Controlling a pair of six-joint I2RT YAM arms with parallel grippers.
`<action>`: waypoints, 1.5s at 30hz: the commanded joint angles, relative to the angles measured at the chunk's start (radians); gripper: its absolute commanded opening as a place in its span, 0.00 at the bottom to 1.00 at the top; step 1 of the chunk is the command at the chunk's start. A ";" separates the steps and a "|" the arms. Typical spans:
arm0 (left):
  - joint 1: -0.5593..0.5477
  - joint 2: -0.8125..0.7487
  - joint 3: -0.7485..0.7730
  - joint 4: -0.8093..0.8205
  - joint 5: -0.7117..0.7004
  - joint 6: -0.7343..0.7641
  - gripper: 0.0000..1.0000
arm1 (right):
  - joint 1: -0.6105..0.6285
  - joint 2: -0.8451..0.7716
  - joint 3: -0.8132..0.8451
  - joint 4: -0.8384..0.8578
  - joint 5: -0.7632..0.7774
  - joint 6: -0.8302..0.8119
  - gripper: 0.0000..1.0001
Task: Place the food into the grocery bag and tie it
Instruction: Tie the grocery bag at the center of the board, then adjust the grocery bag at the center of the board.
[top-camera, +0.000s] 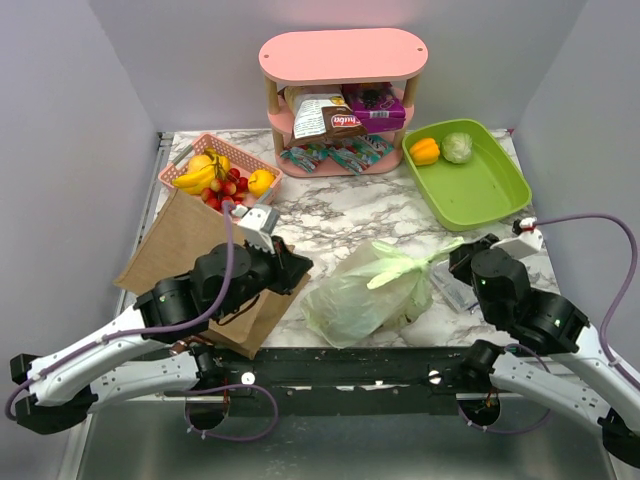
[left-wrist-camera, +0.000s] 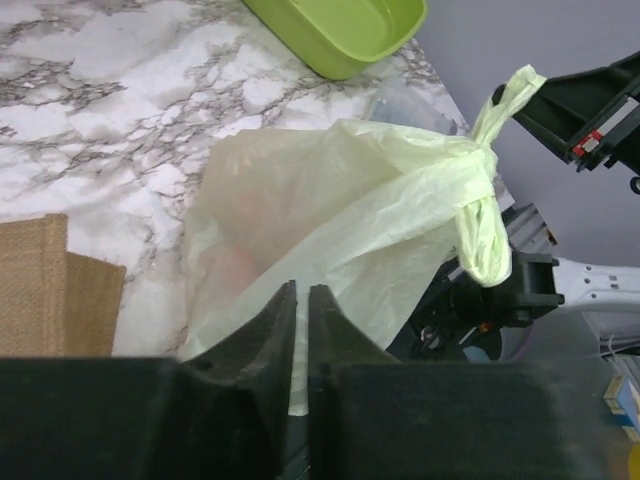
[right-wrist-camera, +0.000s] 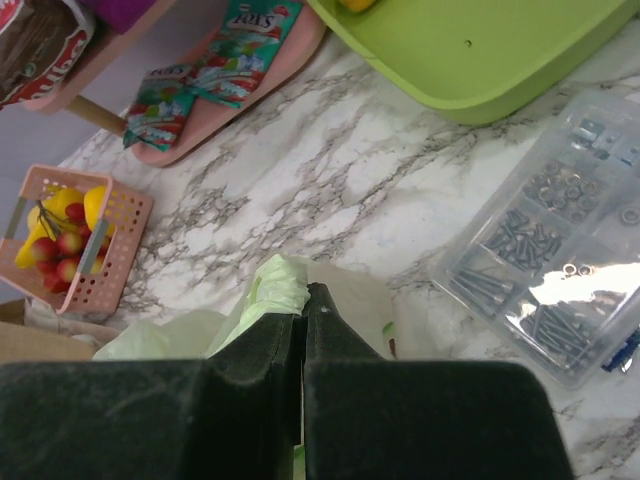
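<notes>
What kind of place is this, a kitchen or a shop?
Probably neither: it looks like a robot test booth. Plain grey walls box in a marble-patterned table, set with a pink shelf of snacks and a clear box of screws.

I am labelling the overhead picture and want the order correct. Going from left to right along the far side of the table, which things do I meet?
pink basket → pink shelf → green tray
</notes>
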 joint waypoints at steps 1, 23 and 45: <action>0.008 0.110 0.118 0.025 0.118 0.112 0.25 | -0.003 0.033 0.033 0.199 -0.050 -0.194 0.01; 0.024 0.206 0.261 -0.030 0.335 0.161 0.67 | -0.003 0.433 0.284 0.522 -0.022 -0.593 0.01; 0.265 0.042 0.228 -0.419 -0.089 0.162 0.83 | -0.003 0.654 0.749 0.174 -0.665 -0.585 0.86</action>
